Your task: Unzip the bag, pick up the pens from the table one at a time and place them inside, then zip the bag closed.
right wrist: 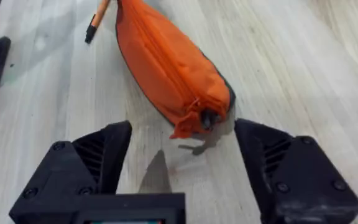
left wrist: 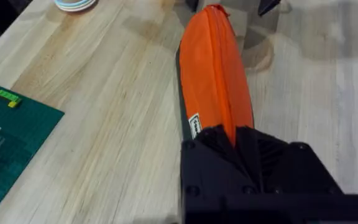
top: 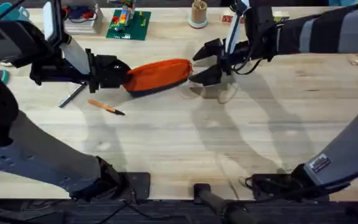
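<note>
Two end effectors are set at opposite ends of the small oblong orange fabric pouch with a top zipper (top: 159,74), which is held up over the light plank-grained wooden worktop (top: 185,143) just above the middle of the overhead frame. The left end effector (top: 122,73) is clenched on the pouch's left end; in the left wrist view its black fingers (left wrist: 241,155) are seen closed over the fabric beside a small white label. The right end effector (right wrist: 182,155) is spread wide, its jaws standing apart on either side of the pouch's right end without touching it. The small dark zipper pull (right wrist: 209,117) is seen at that end, with the zipper line still shut along the top.

The pouch is judged to be light and soft; its sides sag and would likely crumple under a pull, so an anchoring grip at the far end is needed while the zipper is drawn. The pull tab is small and probably slippery, and it is best pinched squarely at its tip, not at the surrounding cloth.

The thin orange pen with a dark tip (top: 105,107) and the thin dark grey pen (top: 72,96) lie at the left of the overhead frame, below the left arm, near each other and apart from the pouch. Both are judged to be stiff, light and prone to rolling, so each is best gripped across its middle.
</note>
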`<state>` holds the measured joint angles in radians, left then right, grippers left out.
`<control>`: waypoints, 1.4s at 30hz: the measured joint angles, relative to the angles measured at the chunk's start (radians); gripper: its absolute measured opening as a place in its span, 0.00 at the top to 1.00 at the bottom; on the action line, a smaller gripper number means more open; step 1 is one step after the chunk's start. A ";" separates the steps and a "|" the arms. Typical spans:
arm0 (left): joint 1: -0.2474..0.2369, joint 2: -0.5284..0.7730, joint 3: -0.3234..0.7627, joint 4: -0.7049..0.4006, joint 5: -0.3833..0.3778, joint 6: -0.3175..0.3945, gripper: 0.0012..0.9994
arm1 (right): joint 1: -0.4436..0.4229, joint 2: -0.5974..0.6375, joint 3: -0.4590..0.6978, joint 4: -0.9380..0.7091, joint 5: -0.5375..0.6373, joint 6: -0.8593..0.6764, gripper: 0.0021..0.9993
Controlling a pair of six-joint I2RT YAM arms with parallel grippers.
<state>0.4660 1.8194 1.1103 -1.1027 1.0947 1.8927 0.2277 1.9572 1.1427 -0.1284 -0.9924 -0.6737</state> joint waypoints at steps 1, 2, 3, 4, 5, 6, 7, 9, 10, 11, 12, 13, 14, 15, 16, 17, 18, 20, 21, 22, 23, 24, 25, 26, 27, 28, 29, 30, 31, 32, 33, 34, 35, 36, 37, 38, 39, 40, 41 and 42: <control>0.000 0.000 0.000 0.000 0.000 0.000 0.96 | 0.003 0.002 0.000 0.011 0.000 0.005 0.00; 0.000 0.000 0.000 0.000 0.000 0.000 0.96 | 0.008 0.007 0.000 0.022 0.000 0.014 0.00; 0.000 0.000 0.000 0.000 0.000 0.000 0.96 | 0.011 0.012 0.001 0.027 0.000 0.018 0.00; 0.000 0.000 0.000 0.000 0.000 0.000 0.96 | 0.016 0.018 0.001 0.028 0.000 0.023 0.00; 0.000 0.000 0.000 0.000 0.000 0.000 0.96 | 0.020 0.025 0.001 0.028 0.000 0.028 0.00; 0.000 0.000 0.000 0.000 0.000 0.000 0.96 | 0.022 0.032 0.001 0.028 0.000 0.035 0.00; 0.000 0.000 0.000 0.000 0.000 0.000 0.96 | 0.026 0.039 0.001 0.028 0.000 0.039 0.00; 0.000 0.000 0.000 0.000 0.000 0.000 0.96 | 0.029 0.047 0.001 0.027 0.000 0.046 0.00; 0.000 0.000 0.000 0.000 0.000 0.000 0.96 | 0.030 0.050 0.001 0.027 0.000 0.048 0.00; 0.000 0.000 0.000 0.000 0.000 0.000 0.96 | 0.029 0.050 0.001 0.027 0.000 0.050 0.00; 0.000 0.000 0.000 0.000 0.000 0.000 0.96 | 0.029 0.050 0.001 0.028 0.000 0.050 0.00; 0.000 0.000 0.000 0.000 0.000 0.000 0.96 | 0.029 0.050 0.001 0.028 0.000 0.053 0.00; 0.000 0.000 0.000 0.000 0.000 0.000 0.96 | 0.029 0.050 0.001 0.028 0.000 0.053 0.00; 0.000 0.000 0.000 0.000 0.000 0.000 0.96 | 0.029 0.050 0.001 0.028 0.000 0.053 0.02; 0.000 0.000 0.000 0.000 0.000 0.000 0.96 | 0.029 0.050 0.001 0.029 0.000 0.057 0.05; 0.000 0.000 0.000 0.000 0.000 0.000 0.96 | 0.029 0.050 0.001 0.030 0.000 0.062 0.07; 0.000 0.000 0.000 0.000 0.000 0.000 0.96 | 0.029 0.050 0.001 0.034 0.000 0.070 0.08; 0.000 0.000 0.000 0.000 0.000 0.000 0.96 | 0.027 0.050 0.001 0.052 0.000 0.097 0.08; 0.000 0.000 0.000 0.000 0.000 0.000 0.96 | 0.025 0.050 0.001 0.064 0.000 0.111 0.08; 0.000 0.000 0.000 0.000 0.000 0.000 0.96 | 0.024 0.050 0.001 0.075 0.000 0.130 0.07; 0.000 0.000 0.000 0.000 0.000 0.000 0.96 | 0.021 0.050 0.001 0.083 0.000 0.146 0.07; 0.000 0.000 0.000 0.000 0.000 0.000 0.96 | 0.018 0.050 0.001 0.092 0.000 0.165 0.07; 0.000 0.000 0.000 0.000 0.000 0.000 0.96 | 0.015 0.050 0.002 0.093 0.000 0.180 0.07; 0.000 0.000 0.000 0.000 0.000 0.000 0.96 | 0.013 0.050 0.002 0.094 0.000 0.192 0.07; 0.000 0.000 0.000 0.000 0.000 0.000 0.96 | 0.011 0.050 0.002 0.094 0.000 0.201 0.07; 0.000 0.000 0.000 0.000 0.000 0.000 0.96 | 0.007 0.050 0.002 0.095 0.000 0.222 0.07; 0.000 0.000 0.000 0.000 0.000 0.000 0.96 | 0.007 0.050 0.002 0.095 0.000 0.225 0.07; 0.000 0.000 0.000 0.000 0.000 0.000 0.96 | 0.007 0.050 0.002 0.095 0.000 0.226 0.08; 0.000 0.000 0.000 0.000 0.000 0.000 0.96 | 0.007 0.050 0.002 0.095 0.000 0.231 0.08; 0.000 0.000 0.000 0.000 0.000 0.000 0.96 | 0.007 0.050 0.002 0.095 0.000 0.233 0.10; 0.000 0.000 0.000 0.000 0.000 0.000 0.96 | 0.007 0.050 0.003 0.095 0.000 0.233 0.12; 0.000 0.000 0.000 0.000 0.000 0.000 0.96 | 0.007 0.050 0.003 0.095 0.000 0.234 0.14; 0.000 0.000 0.000 0.000 0.000 0.000 0.96 | 0.007 0.050 0.003 0.095 0.000 0.236 0.16; 0.000 0.000 0.000 0.000 0.000 0.000 0.96 | 0.007 0.050 0.003 0.095 0.000 0.239 0.20; 0.000 0.000 0.000 0.000 0.000 0.000 0.96 | 0.007 0.050 0.003 0.095 0.000 0.241 0.24; 0.000 0.000 0.000 0.000 0.000 0.000 0.96 | 0.007 0.050 0.003 0.095 0.000 0.241 0.29; 0.000 0.000 0.000 0.000 0.000 0.000 0.96 | 0.007 0.050 0.003 0.095 0.000 0.243 0.34; 0.000 0.000 0.000 0.000 0.000 0.000 0.96 | 0.007 0.050 0.003 0.095 0.000 0.247 0.43; 0.000 0.000 0.000 0.000 0.000 0.000 0.96 | 0.007 0.050 0.003 0.095 0.000 0.251 0.52; 0.000 0.000 0.000 0.000 0.000 0.000 0.96 | 0.007 0.050 0.003 0.095 0.000 0.257 0.60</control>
<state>0.4660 1.8197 1.1103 -1.1030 1.0946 1.8927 0.2344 2.0075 1.1454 -0.0337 -0.9925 -0.4169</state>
